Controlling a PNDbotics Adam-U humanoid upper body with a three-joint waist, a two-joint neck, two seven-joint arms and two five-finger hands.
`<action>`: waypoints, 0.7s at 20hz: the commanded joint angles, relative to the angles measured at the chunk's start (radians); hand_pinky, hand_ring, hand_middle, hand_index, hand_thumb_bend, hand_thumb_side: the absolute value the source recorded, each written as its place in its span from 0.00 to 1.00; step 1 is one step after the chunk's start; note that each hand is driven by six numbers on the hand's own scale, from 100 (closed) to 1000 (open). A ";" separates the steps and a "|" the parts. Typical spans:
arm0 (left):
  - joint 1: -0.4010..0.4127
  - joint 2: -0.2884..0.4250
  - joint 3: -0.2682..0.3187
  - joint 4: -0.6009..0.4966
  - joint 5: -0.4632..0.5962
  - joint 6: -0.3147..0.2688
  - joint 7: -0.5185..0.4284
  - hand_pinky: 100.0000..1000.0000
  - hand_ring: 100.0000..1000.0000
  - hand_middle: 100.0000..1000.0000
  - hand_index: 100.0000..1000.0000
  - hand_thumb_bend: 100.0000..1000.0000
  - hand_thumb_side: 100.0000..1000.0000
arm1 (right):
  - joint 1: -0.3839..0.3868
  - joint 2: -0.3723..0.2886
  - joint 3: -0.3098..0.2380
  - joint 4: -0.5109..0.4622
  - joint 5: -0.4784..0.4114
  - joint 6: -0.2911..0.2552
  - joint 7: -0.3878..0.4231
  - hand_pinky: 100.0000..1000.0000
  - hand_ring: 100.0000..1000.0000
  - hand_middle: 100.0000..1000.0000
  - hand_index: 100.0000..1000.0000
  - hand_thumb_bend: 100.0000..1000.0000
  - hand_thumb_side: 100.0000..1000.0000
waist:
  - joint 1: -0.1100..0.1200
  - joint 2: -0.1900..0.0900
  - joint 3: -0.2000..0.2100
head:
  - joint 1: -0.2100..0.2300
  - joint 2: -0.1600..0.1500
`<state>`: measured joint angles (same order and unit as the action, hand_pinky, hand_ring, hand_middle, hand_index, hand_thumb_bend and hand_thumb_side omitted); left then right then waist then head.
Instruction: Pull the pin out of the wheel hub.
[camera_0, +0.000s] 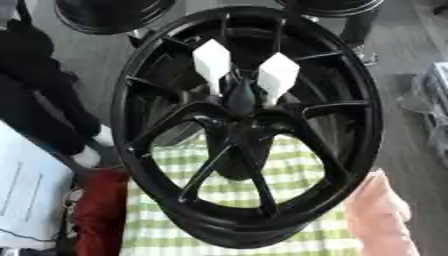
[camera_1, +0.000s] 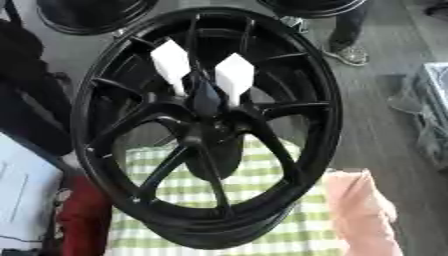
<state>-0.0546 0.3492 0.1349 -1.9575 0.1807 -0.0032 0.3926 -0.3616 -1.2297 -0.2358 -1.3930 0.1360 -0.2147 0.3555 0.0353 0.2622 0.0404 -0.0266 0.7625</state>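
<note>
Black wheel hub (camera_0: 249, 125) over green checked cloth (camera_0: 289, 165), white-winged pin (camera_0: 243, 75) at centre

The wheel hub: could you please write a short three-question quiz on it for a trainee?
1. True or false: the wheel hub is silver.
2. What colour are the two flat pieces at its centre? A red, B white, C blue.
3. Fill in: through the spokes shows a green-and-white ____ cloth.
Key: 1 false, it is black; 2 B; 3 checked.
</note>
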 joint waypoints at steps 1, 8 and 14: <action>-0.005 0.010 0.017 -0.019 -0.009 -0.002 0.007 0.75 0.74 0.71 0.76 0.24 0.61 | 0.044 -0.025 -0.076 0.013 0.090 0.023 -0.037 0.79 0.78 0.63 0.75 0.15 0.14 | -0.002 -0.013 -0.005 | 0.012 -0.012; -0.004 0.009 0.019 -0.019 -0.010 -0.002 0.009 0.75 0.74 0.71 0.76 0.24 0.61 | 0.089 0.030 -0.133 0.059 0.163 0.024 -0.089 0.84 0.90 0.86 0.92 0.00 0.60 | 0.002 -0.016 -0.012 | 0.012 -0.017; -0.005 0.009 0.019 -0.019 -0.009 -0.003 0.009 0.75 0.74 0.71 0.76 0.24 0.61 | 0.083 0.051 -0.136 0.069 0.095 0.067 -0.198 0.81 0.87 0.85 0.91 0.00 0.50 | 0.005 -0.015 -0.011 | 0.007 -0.018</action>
<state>-0.0543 0.3424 0.1445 -1.9592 0.1770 -0.0032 0.3997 -0.2680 -1.1466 -0.3563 -1.3226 0.2489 -0.1563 0.1814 0.0439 0.2622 0.0298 -0.0190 0.7536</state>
